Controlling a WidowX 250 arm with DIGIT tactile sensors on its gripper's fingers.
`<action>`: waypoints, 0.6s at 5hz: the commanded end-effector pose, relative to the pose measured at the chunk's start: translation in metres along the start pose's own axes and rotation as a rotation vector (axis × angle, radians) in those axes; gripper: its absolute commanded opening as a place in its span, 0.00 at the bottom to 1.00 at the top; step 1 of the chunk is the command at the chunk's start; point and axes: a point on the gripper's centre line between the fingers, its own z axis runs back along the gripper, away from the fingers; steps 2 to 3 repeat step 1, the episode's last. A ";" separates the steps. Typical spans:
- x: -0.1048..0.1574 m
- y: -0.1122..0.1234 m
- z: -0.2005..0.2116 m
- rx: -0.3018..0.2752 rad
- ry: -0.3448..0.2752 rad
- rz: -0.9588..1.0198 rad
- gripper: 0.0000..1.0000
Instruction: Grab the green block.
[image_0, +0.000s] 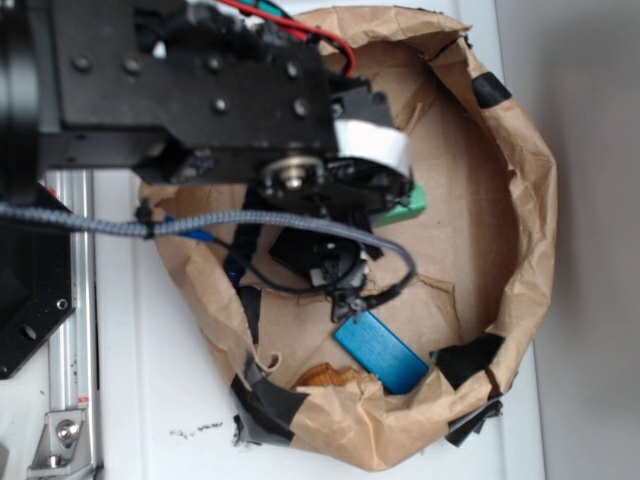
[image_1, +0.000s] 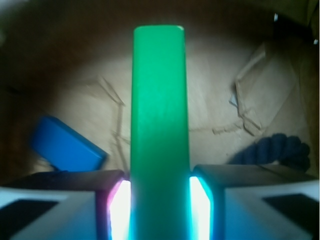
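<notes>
The green block (image_1: 159, 110) fills the middle of the wrist view, long and bright green, running straight out from between my fingers. My gripper (image_1: 159, 176) is shut on it, with the lit pads (image_1: 121, 205) pressed against both of its long sides. From outside, only a corner of the green block (image_0: 410, 205) shows from under the black arm (image_0: 200, 90), inside the paper bag. The arm hides the gripper itself in that view. I cannot tell whether the block is off the bag floor.
The brown paper bag's rolled rim (image_0: 530, 200) rings the work area. A flat blue block (image_0: 380, 352) lies near the front wall, also visible as the blue block (image_1: 65, 145) left of my fingers. A dark blue rope (image_1: 280, 150) lies at the right. Cables (image_0: 90, 222) hang across.
</notes>
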 end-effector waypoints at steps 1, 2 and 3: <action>0.026 0.006 0.041 -0.020 -0.144 0.151 0.00; 0.026 0.006 0.041 -0.020 -0.144 0.151 0.00; 0.026 0.006 0.041 -0.020 -0.144 0.151 0.00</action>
